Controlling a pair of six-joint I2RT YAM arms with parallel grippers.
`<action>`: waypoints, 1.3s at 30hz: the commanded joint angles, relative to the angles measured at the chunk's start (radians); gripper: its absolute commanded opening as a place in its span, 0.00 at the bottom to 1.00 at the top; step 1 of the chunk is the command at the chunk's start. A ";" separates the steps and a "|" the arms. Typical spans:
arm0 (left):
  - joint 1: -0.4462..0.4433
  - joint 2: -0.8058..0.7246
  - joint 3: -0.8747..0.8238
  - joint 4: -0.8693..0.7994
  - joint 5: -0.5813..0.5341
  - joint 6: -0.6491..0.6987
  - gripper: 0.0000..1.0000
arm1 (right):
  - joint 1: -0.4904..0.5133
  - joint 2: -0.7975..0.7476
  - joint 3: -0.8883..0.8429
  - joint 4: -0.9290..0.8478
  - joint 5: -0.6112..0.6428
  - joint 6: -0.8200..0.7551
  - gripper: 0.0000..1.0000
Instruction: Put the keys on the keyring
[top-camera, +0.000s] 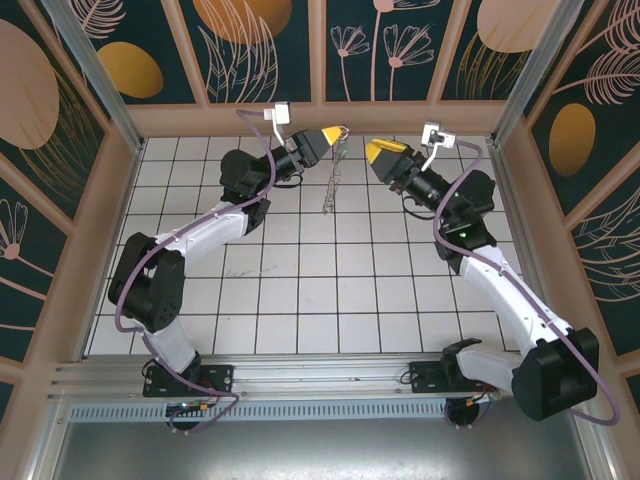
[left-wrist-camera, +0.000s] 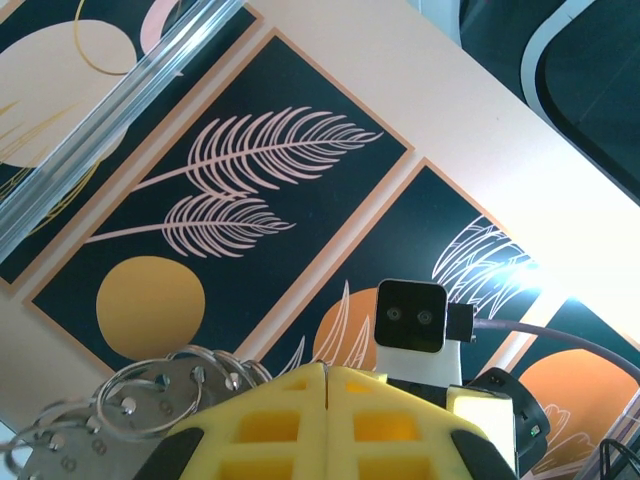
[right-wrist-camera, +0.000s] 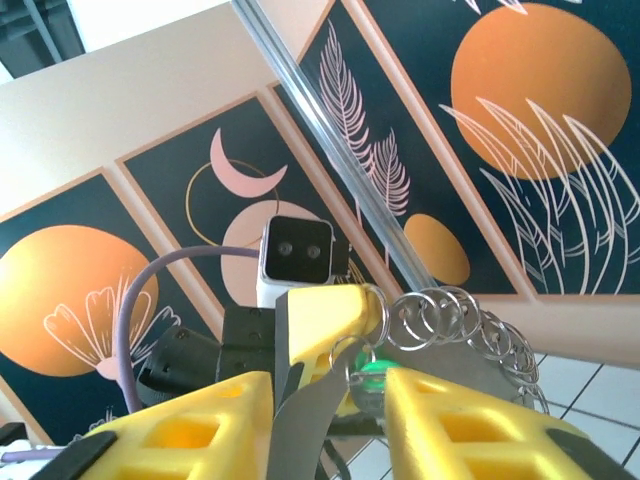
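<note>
Key (right-wrist-camera: 372, 378), mostly hidden, showed as a green speck between the parted fingers of the right gripper (right-wrist-camera: 330, 400). Jaws together, the left gripper (top-camera: 333, 132) pinched the keyring (top-camera: 332, 185), which dangled over the tiled floor (top-camera: 300, 270).

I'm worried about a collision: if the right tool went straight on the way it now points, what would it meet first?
Probably the green key and the keyring, straight ahead of the right tool. The left tool gripping the ring sits just beyond. Depth is unclear.
</note>
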 joint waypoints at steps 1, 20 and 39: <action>-0.005 -0.006 0.030 0.072 -0.024 -0.026 0.00 | 0.001 0.050 0.050 0.122 0.038 0.081 0.37; -0.005 -0.025 -0.015 0.069 -0.095 -0.047 0.00 | 0.073 0.263 0.151 0.341 0.060 0.270 0.35; -0.005 -0.025 -0.017 0.082 -0.093 -0.055 0.00 | 0.080 0.319 0.158 0.356 0.064 0.286 0.34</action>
